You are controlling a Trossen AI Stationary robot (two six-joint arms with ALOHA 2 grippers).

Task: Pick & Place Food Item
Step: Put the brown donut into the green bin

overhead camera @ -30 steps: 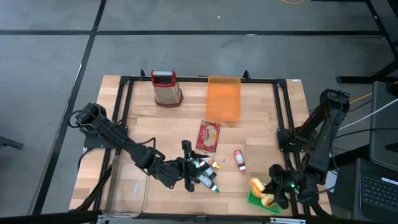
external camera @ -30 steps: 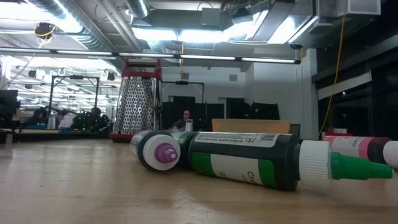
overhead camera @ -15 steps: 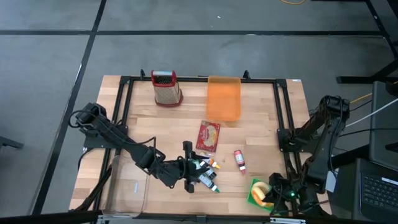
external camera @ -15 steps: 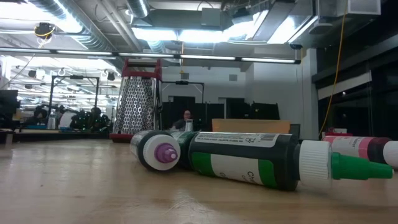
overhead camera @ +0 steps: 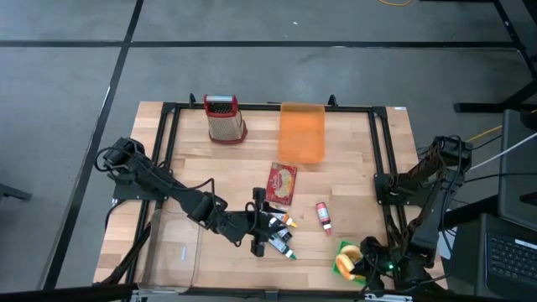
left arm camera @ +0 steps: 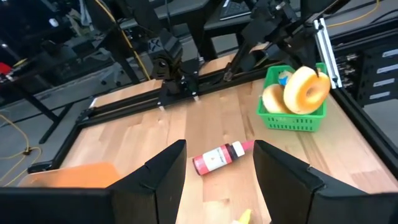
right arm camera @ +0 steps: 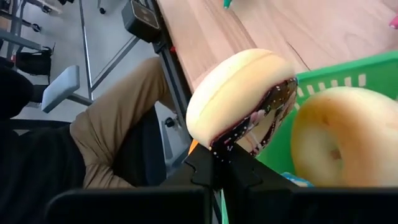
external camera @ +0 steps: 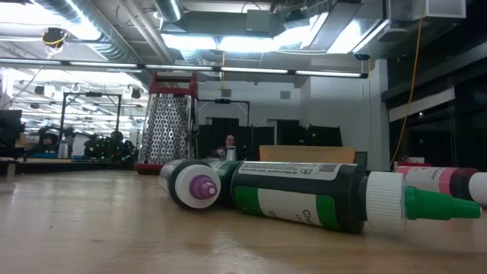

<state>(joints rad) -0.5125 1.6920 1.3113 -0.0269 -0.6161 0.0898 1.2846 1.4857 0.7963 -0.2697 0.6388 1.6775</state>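
A pale doughnut with dark sprinkled icing [right arm camera: 245, 102] stands in my right gripper [right arm camera: 227, 155], which is shut on it at the table's near right corner [overhead camera: 357, 267]. It hangs over a green basket [left arm camera: 295, 115]. A second doughnut [right arm camera: 342, 143] lies in that basket. My left gripper [left arm camera: 219, 149] is open with nothing between its fingers. It hovers above a cluster of small bottles [overhead camera: 281, 239] in the near middle and looks toward a red bottle [left arm camera: 217, 158] lying on its side. My right gripper pinches the doughnut's lower rim [right arm camera: 235, 144] between its two fingers, with the dark icing on one side and the pale side on the other. The fingers slant down from the table's right. The doughnut stands on edge above the fingers, over the basket's rim [right arm camera: 323, 78].
A metal grater [overhead camera: 225, 119] and an orange sheet-like item [overhead camera: 302, 132] stand at the far side, and a red snack packet [overhead camera: 282, 183] lies mid-table. A clear container [overhead camera: 176, 252] sits near left. A person's tan-trousered leg [right arm camera: 118, 130] is just past the near edge.
My right gripper has gone down and toward the table's near edge with the doughnut, closer over the green basket, still shut. My left gripper has turned a little toward the table's right and has stayed open.
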